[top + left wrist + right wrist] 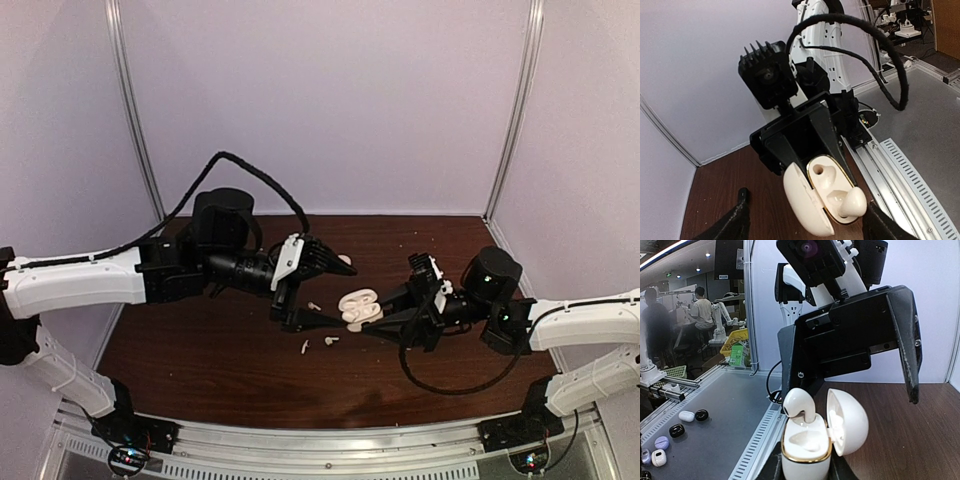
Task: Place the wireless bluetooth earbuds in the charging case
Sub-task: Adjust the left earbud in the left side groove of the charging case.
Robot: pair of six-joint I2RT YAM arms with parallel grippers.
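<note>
- left gripper (pixel 333 293): jaws spread wide, 1 finger on each side of the case, gripping nothing.
- loose earbuds (pixel 305 346) lie on the table (pixel 200 350).
- open case (pixel 360 305): 1 earbud (pixel 800 405) half seated.
- right gripper (pixel 385 318): clenched on the case.

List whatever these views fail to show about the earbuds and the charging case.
- Top view: the loose earbuds on the table are too small to tell left from right.
- Right wrist view: the right gripper is mostly cut off by the bottom edge and covered by the charging case.
- Wrist views: the inserted earbud has its stem end hidden in the slot.
</note>
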